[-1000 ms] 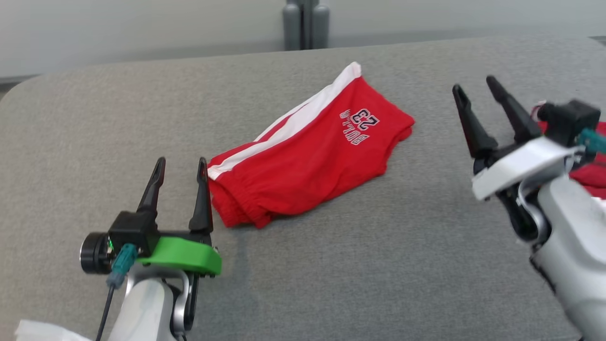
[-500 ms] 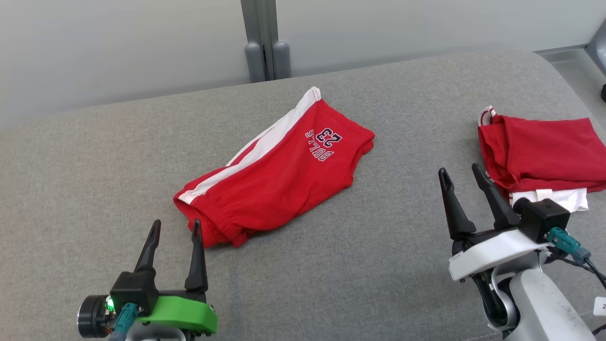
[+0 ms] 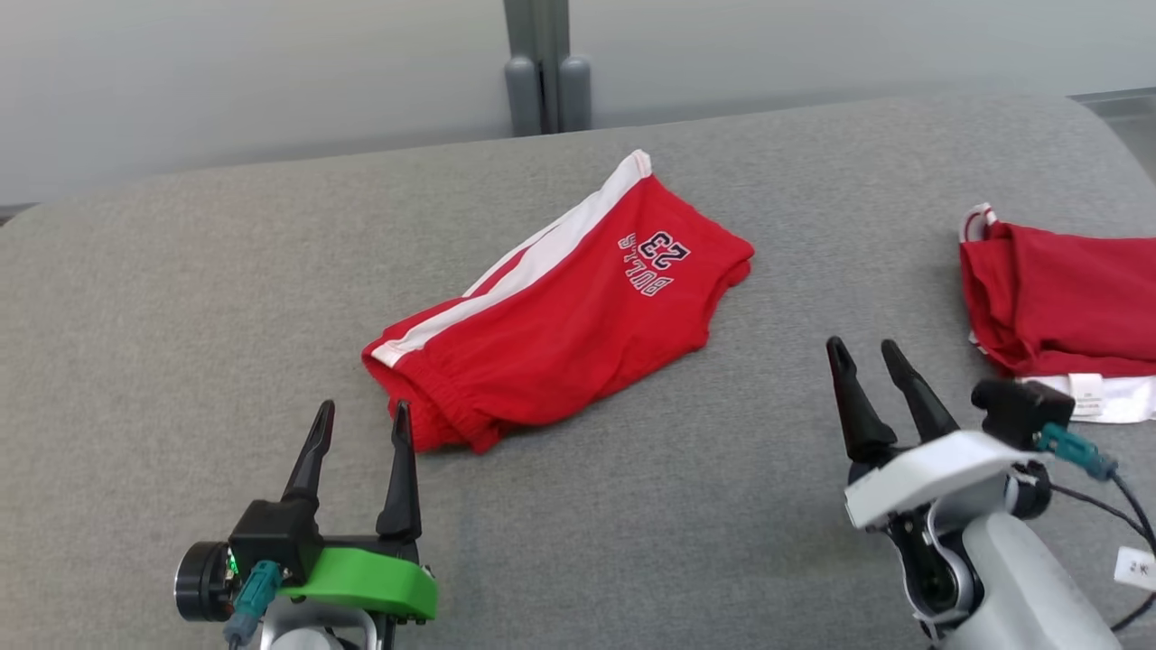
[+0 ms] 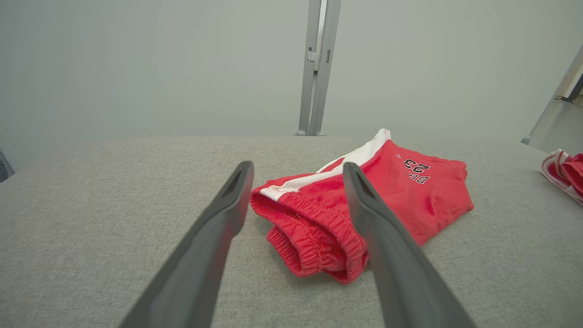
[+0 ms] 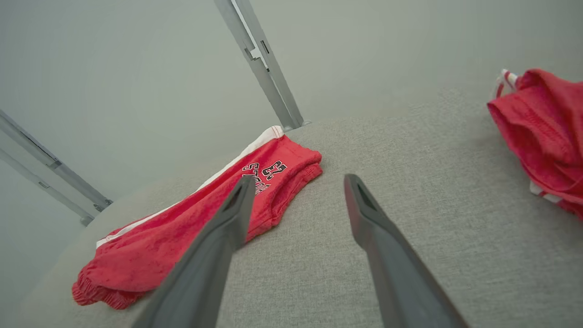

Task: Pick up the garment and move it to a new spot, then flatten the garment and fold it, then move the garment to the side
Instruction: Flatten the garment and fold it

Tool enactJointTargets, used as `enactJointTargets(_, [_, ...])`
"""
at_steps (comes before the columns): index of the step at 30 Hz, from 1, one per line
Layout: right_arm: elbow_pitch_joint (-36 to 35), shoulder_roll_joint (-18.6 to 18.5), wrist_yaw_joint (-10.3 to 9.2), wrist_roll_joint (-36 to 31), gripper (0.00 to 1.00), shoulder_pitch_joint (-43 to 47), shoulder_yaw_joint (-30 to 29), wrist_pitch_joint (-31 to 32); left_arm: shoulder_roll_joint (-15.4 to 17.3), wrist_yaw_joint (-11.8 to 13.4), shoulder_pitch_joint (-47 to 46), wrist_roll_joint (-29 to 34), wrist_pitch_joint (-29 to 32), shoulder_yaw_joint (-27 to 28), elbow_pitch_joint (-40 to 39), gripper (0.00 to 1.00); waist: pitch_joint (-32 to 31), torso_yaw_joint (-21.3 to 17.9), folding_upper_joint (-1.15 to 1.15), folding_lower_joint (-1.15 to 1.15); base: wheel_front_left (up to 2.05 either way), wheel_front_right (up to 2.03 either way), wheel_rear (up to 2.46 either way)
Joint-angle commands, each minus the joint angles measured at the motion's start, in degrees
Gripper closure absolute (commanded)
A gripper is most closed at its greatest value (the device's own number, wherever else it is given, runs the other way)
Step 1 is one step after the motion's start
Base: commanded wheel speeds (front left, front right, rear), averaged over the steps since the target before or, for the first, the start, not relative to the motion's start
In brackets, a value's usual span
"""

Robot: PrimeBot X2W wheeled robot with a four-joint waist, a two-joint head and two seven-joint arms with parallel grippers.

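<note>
The garment [image 3: 560,316], a pair of red shorts with a white side stripe and the print "BULLS 23", is seen lying near the middle of the grey fabric-covered table [image 3: 181,298], folded over on itself and set on a slant: its elastic waistband is turned toward the robot's left, and the leg hems are pointed away toward the far right. In the left wrist view two layers of gathered waistband are shown stacked one on the other. The left gripper [image 3: 362,408] is held above the table at the near left, its two dark fingers spread apart with nothing caught between them; its inner fingertip is held in the air short of the waistband end, and no cloth is touched. A green bracket [image 3: 361,578] is fitted behind these fingers. The right gripper [image 3: 862,345] is held at the near right, well apart from the shorts, its fingers likewise parted and nothing gripped; a white bracket [image 3: 930,474] is mounted at its wrist. Farther to the right a second red cloth pile [image 3: 1066,298] is laid near the table's edge, with a white piece [image 3: 1115,397] showing beneath it. Behind the table a grey post [image 3: 546,63] is set against a pale wall [image 3: 226,72]
</note>
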Motion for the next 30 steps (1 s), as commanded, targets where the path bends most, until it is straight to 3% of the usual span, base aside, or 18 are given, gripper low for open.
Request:
enactJointTargets(1, [0.4,0.6,0.00,3.2,0.00,-1.5,0.0,1.4,0.1,0.4,-1.1,-0.6,-0.1,-0.2,0.1,0.00,2.1,2.3,0.00,0.00,0.00,0.00,0.00])
enactJointTargets(7, [5.0,2.3,0.01,21.3,0.00,-7.2,-4.2,14.4,0.1,1.0,-2.8,-1.8,-0.1,-3.2,-0.2,0.00,5.4,6.7,0.00,0.00,0.00,0.00,0.00])
enactJointTargets(13, [12.3,2.7,0.01,28.2,0.00,-12.9,-9.6,22.0,0.1,1.5,-4.5,-2.9,-0.1,-6.3,0.2,0.00,7.7,11.6,0.00,0.00,0.00,0.00,0.00])
enactJointTargets(20, [21.5,2.5,0.02,29.4,0.00,-18.3,-14.3,24.4,0.1,2.8,-5.3,-4.1,-0.1,-10.4,-0.1,0.00,9.0,16.8,0.00,0.00,0.00,0.00,0.00])
enactJointTargets(30, [34.6,1.1,0.00,25.6,0.00,-25.0,-17.7,23.9,0.1,3.4,-5.0,-5.3,-0.2,-13.0,0.7,0.00,9.9,22.0,0.00,0.00,0.00,0.00,0.00])
